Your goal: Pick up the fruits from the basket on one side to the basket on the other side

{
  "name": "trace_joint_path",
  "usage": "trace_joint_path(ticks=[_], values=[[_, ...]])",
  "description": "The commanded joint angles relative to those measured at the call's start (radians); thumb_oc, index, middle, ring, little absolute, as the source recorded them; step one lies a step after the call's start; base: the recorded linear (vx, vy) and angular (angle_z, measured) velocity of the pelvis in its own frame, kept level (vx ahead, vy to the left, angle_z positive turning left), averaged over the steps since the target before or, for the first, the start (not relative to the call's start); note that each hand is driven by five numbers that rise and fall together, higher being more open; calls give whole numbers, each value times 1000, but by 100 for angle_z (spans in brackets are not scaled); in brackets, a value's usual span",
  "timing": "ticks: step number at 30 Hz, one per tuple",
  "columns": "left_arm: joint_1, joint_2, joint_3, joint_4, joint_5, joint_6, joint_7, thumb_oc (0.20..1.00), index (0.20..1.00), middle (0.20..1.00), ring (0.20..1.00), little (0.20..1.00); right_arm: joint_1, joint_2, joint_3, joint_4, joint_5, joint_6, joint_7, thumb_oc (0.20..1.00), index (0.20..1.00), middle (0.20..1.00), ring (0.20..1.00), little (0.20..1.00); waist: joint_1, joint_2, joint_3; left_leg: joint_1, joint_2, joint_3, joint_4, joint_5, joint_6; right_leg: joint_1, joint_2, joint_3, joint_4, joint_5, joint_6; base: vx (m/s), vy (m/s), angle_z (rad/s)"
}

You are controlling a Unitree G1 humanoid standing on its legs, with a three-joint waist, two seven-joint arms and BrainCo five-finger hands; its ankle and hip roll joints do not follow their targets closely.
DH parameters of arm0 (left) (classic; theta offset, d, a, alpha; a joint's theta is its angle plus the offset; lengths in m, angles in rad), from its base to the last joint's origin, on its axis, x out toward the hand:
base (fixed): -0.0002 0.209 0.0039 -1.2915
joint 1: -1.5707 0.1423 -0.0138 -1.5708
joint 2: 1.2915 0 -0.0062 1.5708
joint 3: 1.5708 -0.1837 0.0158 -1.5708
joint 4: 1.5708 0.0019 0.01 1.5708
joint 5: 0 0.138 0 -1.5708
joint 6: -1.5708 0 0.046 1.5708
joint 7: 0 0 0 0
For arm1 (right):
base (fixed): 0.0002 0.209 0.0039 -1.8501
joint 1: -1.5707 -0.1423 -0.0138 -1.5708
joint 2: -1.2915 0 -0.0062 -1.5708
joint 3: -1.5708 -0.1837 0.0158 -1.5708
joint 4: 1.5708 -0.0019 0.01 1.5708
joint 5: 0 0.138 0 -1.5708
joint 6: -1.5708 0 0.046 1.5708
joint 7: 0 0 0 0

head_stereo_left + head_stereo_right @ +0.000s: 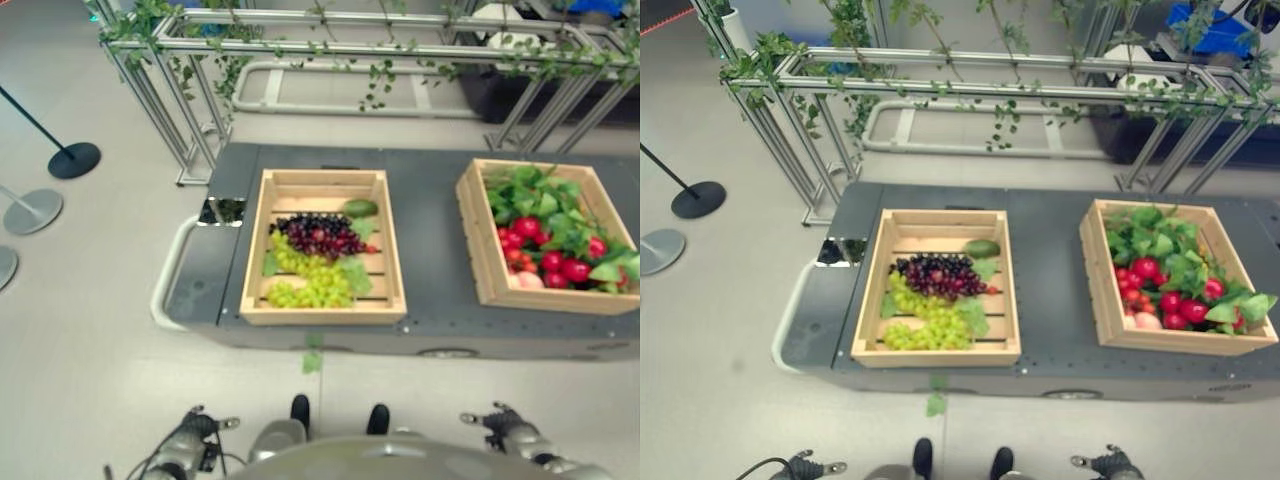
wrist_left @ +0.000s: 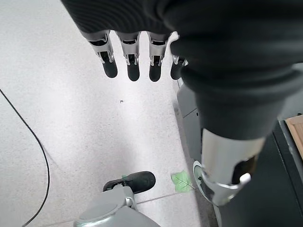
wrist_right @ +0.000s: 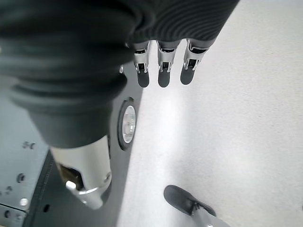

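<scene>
Two wooden crates stand on a dark grey platform (image 1: 435, 240). The left crate (image 1: 322, 310) holds dark purple grapes (image 1: 318, 234), green grapes (image 1: 310, 283) and a green fruit (image 1: 359, 208) at its far right corner. The right crate (image 1: 490, 255) holds red fruits (image 1: 560, 266) among green leaves, with a pale peach (image 1: 529, 281) near its front. Both hands hang low, well short of the platform, and hold nothing. My left hand (image 1: 192, 433) has straight fingers (image 2: 133, 61) above the floor. My right hand (image 1: 508, 426) likewise has straight fingers (image 3: 163, 64).
A metal frame draped with vines (image 1: 330, 45) stands behind the platform. Barrier post bases (image 1: 74, 159) sit on the floor at the far left. A loose green leaf (image 1: 312, 361) lies on the floor by the platform's front edge.
</scene>
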Motion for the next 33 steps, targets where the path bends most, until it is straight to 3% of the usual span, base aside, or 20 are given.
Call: trace_joint_path(ticks=[1,23,33], values=[[-31,5,-3,32,17,-8,10,1000,1000,1000,1000,1000,-16,-6,23,5,-2,8,-2,1000,1000,1000,1000,1000,0,0,-5,-16,-28,26,45,-52,3,11,-12,41,74,-61,78,0,0,0],[-17,-10,11,36,-6,-16,4,1000,1000,1000,1000,1000,5,-6,35,23,-28,7,0,1000,1000,1000,1000,1000,-11,-5,-7,31,-27,27,-20,-32,1,31,1,51,28,-39,82,5,0,-2],[4,15,12,-125,-61,-24,-6,1000,1000,1000,1000,1000,7,-26,30,-3,-30,10,-2,1000,1000,1000,1000,1000,-11,6,7,22,-28,18,-14,-29,1,22,3,50,33,-40,79,0,0,0]])
